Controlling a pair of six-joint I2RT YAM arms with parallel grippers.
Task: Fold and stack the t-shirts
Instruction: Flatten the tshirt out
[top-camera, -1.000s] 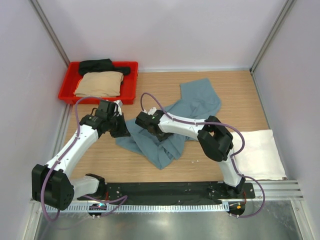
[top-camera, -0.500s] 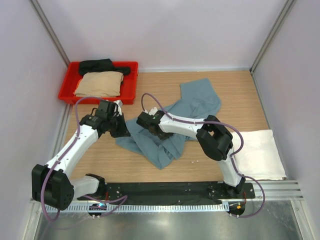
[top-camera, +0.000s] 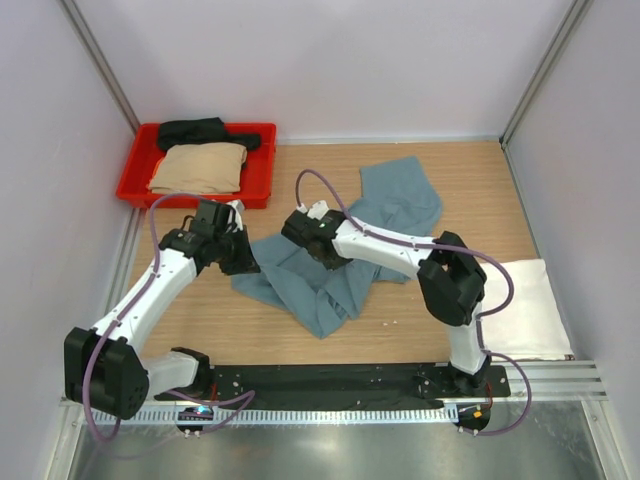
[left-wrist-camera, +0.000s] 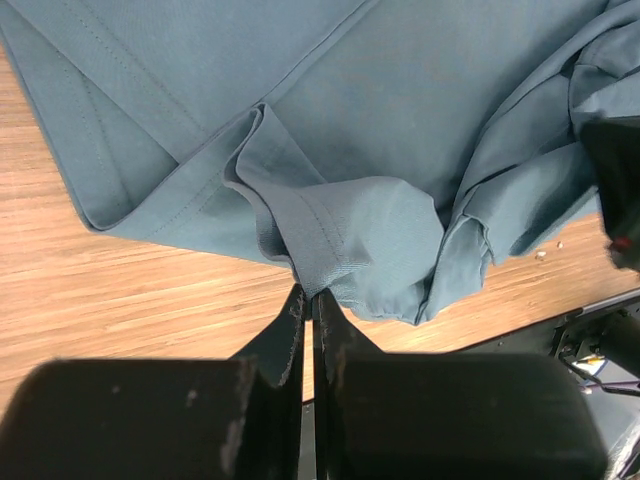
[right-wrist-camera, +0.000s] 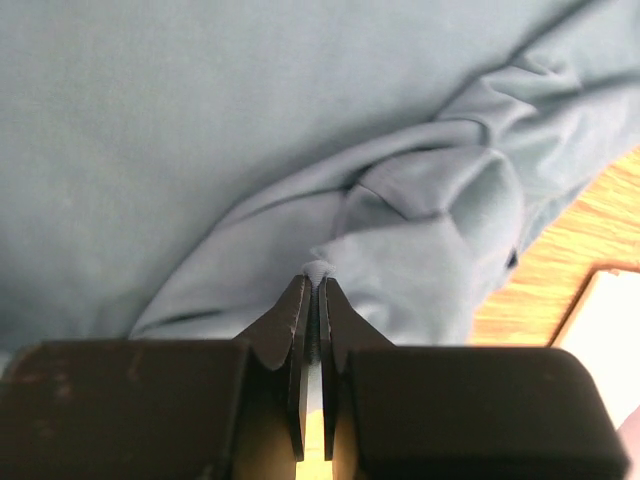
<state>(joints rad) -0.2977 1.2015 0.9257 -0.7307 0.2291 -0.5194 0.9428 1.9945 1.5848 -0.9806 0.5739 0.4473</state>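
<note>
A dusty teal-blue t-shirt (top-camera: 385, 215) lies crumpled across the middle of the wooden table, also filling the left wrist view (left-wrist-camera: 400, 110) and the right wrist view (right-wrist-camera: 200, 130). My left gripper (top-camera: 243, 262) is shut on a hemmed edge of that shirt at its left side (left-wrist-camera: 309, 292). My right gripper (top-camera: 312, 252) is shut on a pinched fold of the same shirt near its centre (right-wrist-camera: 314, 278). A white t-shirt (top-camera: 525, 305) lies folded at the right edge. A tan t-shirt (top-camera: 200, 168) and a black t-shirt (top-camera: 200, 131) rest in the red tray.
The red plastic tray (top-camera: 262, 165) stands at the back left against the wall. Metal frame posts and pale walls close in both sides. A black base plate (top-camera: 330, 378) runs along the near edge.
My right gripper has closed onto a fold of the teal shirt and shifted slightly right and back, pulling cloth with it. The left arm has kept still.
</note>
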